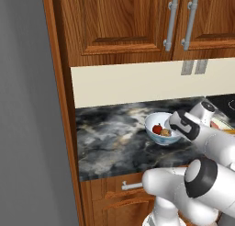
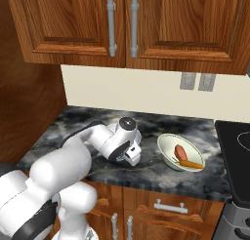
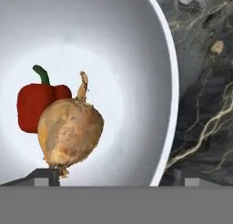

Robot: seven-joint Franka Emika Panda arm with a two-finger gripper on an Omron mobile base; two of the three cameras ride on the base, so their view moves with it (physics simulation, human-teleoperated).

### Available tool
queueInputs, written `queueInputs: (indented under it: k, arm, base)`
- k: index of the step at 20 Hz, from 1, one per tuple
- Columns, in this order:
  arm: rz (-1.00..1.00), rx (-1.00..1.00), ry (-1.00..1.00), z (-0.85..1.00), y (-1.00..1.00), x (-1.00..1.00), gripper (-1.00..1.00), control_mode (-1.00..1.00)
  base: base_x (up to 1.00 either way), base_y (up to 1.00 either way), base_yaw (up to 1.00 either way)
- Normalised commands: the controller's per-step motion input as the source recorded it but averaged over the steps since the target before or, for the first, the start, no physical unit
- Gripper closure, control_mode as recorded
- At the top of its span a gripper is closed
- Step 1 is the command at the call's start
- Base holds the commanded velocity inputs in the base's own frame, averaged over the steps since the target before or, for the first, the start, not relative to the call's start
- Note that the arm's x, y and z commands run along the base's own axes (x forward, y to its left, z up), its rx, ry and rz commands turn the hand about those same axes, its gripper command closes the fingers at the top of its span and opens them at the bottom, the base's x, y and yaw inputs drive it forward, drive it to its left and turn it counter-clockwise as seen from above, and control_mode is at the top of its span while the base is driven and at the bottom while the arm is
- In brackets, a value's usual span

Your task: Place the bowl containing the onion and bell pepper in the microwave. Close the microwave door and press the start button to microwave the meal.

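**Gripper wide open over bowl rim**

Bowl [image 1: 158, 127] sits on the dark marbled surface [image 1: 110, 142], under the wood cabinets [image 1: 124, 23], around the middle of the surface's depth. White inside, pale blue outside. Pepper [image 1: 157, 128] and onion [image 1: 165, 132] lie inside it, touching, the onion partly in front of the pepper in the hand view.

Gripper [image 3: 116, 177] hangs low over the bowl's near-right side, jaws spread wide, holding nothing. In the hand view one fingertip [image 3: 43, 176] stands over the bowl's interior just below the onion, the other over the bare surface outside the rim, so the rim passes between them. Whether either tip touches the rim I cannot tell.

From the right base view the arm's wrist [image 2: 122, 141] hides the bowl. A second, shallower bowl [image 2: 180, 151] with orange and red food sits just to its right, beside the stove [image 2: 237, 156].
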Motion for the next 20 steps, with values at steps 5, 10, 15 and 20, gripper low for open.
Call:
queueInputs:
  k: [5, 10, 15, 20]
  arm:
    - [-0.01, 0.00, 0.00, -0.26, 0.00, 0.18, 1.00, -1.00]
    - [0.00, 0.00, 0.00, 0.00, 0.00, 0.01, 1.00, -1.00]
    - [0.01, 0.00, 0.00, 0.21, -0.01, -0.24, 1.00, -1.00]
    - [0.09, 0.02, -0.03, 0.69, -0.02, -0.80, 1.00, -1.00]
  base:
    - [0.00, 0.00, 0.00]
    - [0.00, 0.00, 0.00]
    - [0.00, 0.00, 0.00]
    - [0.00, 0.00, 0.00]
